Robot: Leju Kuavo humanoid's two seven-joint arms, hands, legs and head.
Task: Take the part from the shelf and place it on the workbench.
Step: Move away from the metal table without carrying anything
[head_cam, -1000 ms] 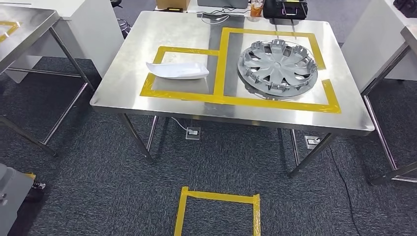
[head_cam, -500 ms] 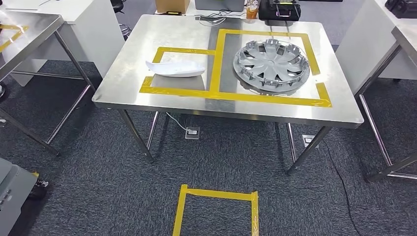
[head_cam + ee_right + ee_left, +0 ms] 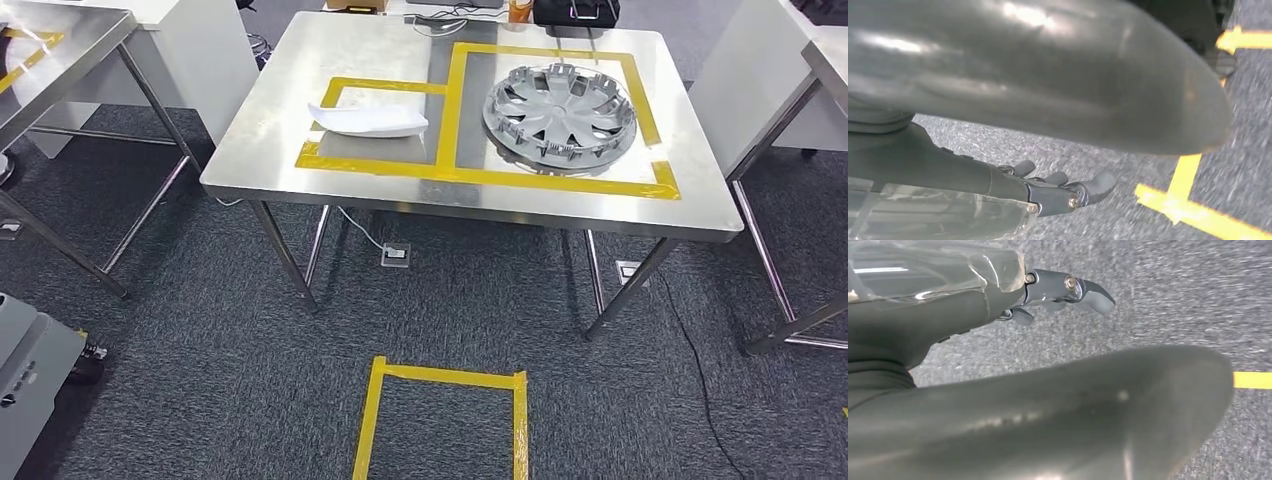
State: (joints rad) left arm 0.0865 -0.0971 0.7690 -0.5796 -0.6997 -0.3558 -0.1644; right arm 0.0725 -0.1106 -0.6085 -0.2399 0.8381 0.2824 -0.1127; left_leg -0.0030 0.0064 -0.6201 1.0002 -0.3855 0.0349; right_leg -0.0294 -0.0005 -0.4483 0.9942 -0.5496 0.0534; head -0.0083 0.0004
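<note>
Dark grey carpet (image 3: 200, 330), short-piled and speckled, underfoot across the head view. On it, a square outline of yellow floor tape (image 3: 442, 415) near the bottom edge. Beyond that, a steel workbench (image 3: 300, 90), brushed and reflective, on slim tubular legs, marked with yellow tape rectangles (image 3: 560, 183). Inside the larger rectangle lay a round grey hubcap (image 3: 560, 113), spoked, with clips along its rim, inner face up. Inside the smaller rectangle lay a white part (image 3: 367, 120), smooth, elongated and gently curved, tapering at both ends, flat on the steel and well apart from the hubcap. A second steel table (image 3: 50, 60) stood off to the left, another at the right edge. A small floor socket (image 3: 396, 254) sat beneath the workbench.

Seen from the left wrist, against blurred carpet and a strip of yellow tape: left hand (image 3: 1048, 292), grey and glossy, fingers (image 3: 1093, 292) loosely curled, nothing held. Seen from the right wrist, over carpet and a tape corner: right hand (image 3: 1058, 190), fingers (image 3: 1100, 182) slightly bent and apart, likewise holding nothing.
</note>
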